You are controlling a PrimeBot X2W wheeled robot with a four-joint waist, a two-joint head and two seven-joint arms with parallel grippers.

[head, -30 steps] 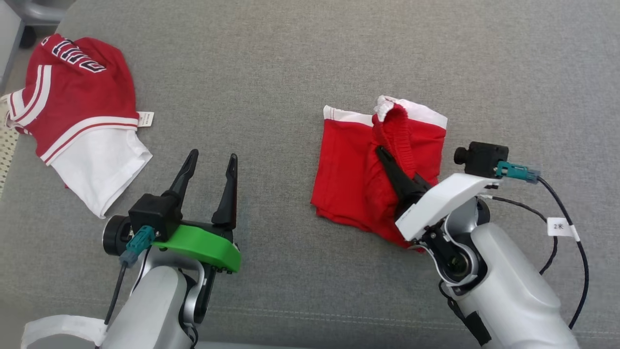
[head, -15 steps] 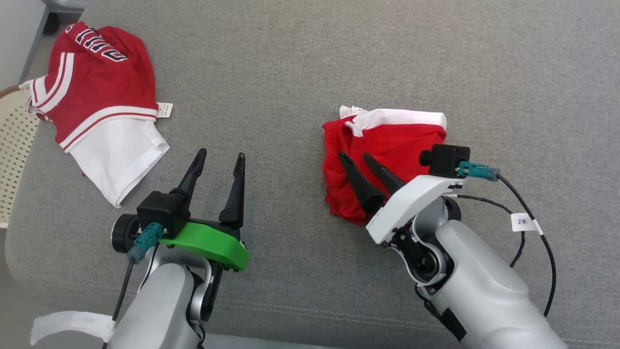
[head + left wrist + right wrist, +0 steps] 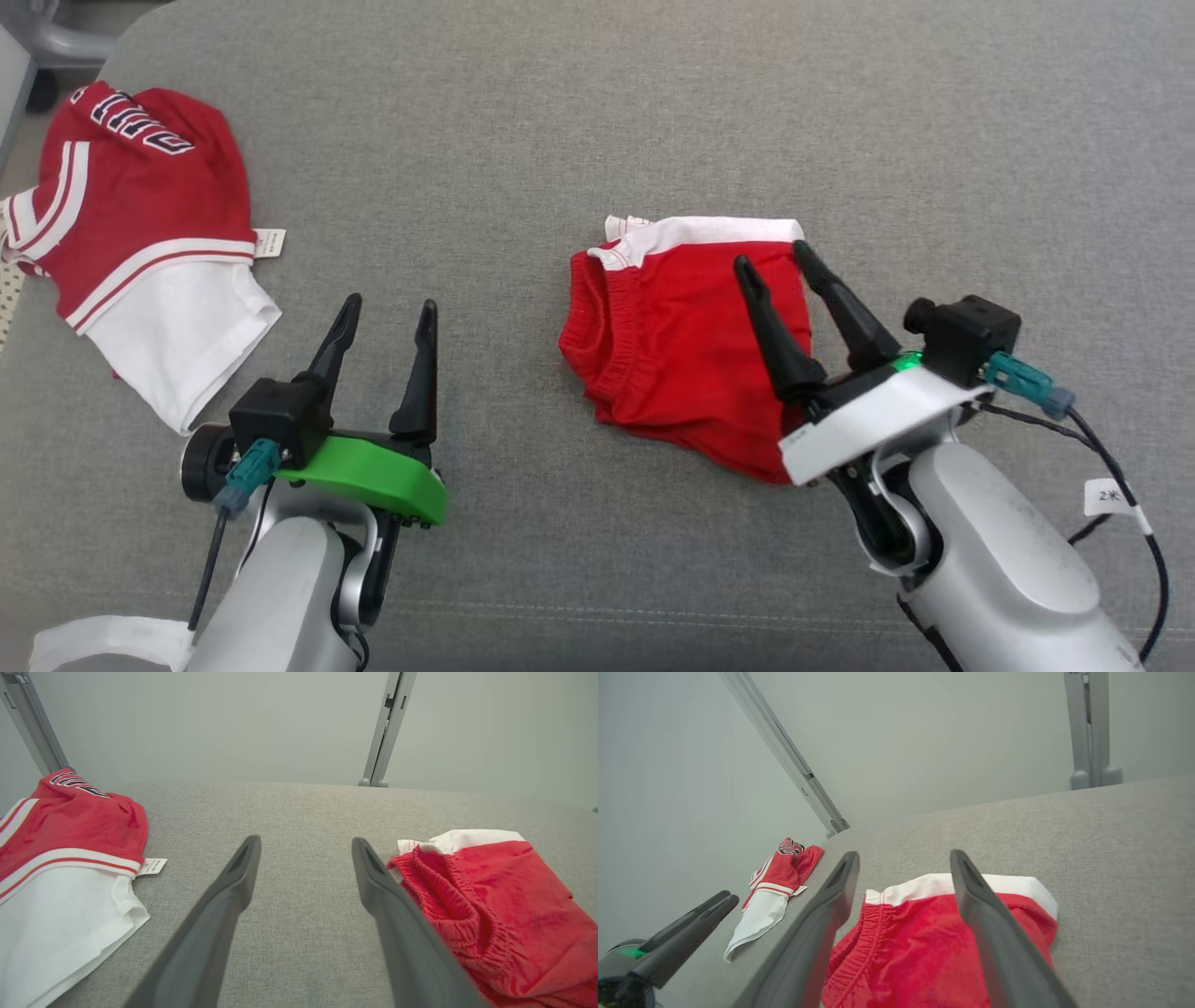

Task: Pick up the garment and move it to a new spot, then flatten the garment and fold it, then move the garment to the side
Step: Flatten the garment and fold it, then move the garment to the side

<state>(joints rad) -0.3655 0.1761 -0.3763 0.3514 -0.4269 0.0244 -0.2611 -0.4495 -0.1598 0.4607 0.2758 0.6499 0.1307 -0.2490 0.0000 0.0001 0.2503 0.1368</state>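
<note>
cloth first: the red shorts [image 3: 681, 364] are light, soft and limp, so they would likely sag and fall open if lifted by one layer; the elastic waistband [image 3: 607, 327] gathered along their left edge, or a pinch through every layer at a corner, looks the surest hold. they lie folded near the middle of the grey upholstered surface [image 3: 560, 112], white band [image 3: 709, 231] at the far edge. the right gripper [image 3: 772, 255] hangs over their right half, its fingers [image 3: 773, 329] spread apart and empty, tips near the white band; whether they touch the cloth i cannot tell. the left gripper [image 3: 390, 303] stands well to the left over bare upholstery, fingers apart too. a red-and-white jersey [image 3: 140, 243] lies farther left.
</note>
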